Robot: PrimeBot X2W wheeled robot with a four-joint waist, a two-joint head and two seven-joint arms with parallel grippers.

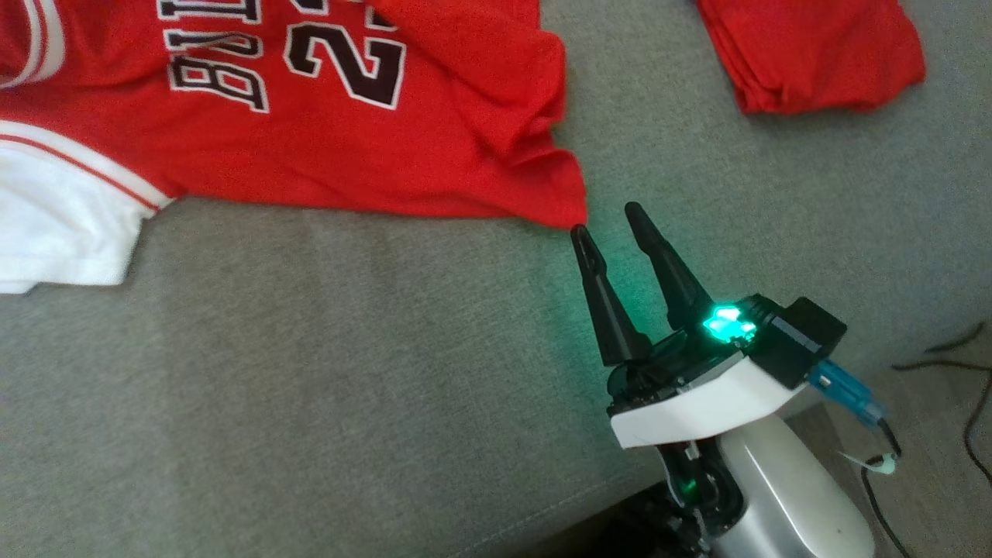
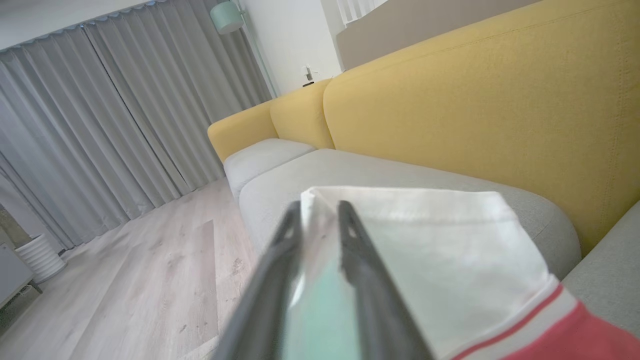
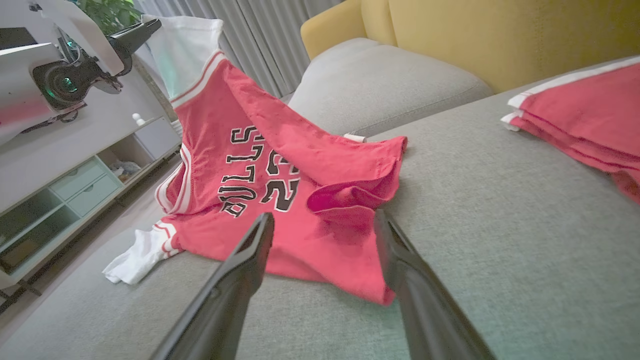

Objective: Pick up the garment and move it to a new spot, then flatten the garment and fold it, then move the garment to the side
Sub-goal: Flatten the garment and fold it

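Note:
The garment [image 1: 349, 155] is a red jersey with white sleeves and dark lettering, spread across the grey sofa seat [image 1: 349, 372]. My right gripper [image 1: 604, 218] is open, its fingertips just short of the jersey's near hem corner. In the right wrist view the hem [image 3: 350, 225] lies between and beyond the spread fingers of that gripper [image 3: 324, 216]. My left gripper [image 2: 320, 205] pinches one white sleeve [image 2: 425, 240]. That gripper [image 3: 145, 27] holds the sleeve raised, so the jersey [image 3: 280, 150] slopes up from the seat. The other white sleeve [image 1: 54, 225] lies flat.
A folded red garment [image 1: 814, 46] lies on the seat at the far right. The yellow backrest [image 3: 475, 30] rises behind the seat. A pale cabinet with drawers [image 3: 75, 175] stands past the seat's edge. Dark cables [image 1: 945, 356] trail over the floor by my right arm.

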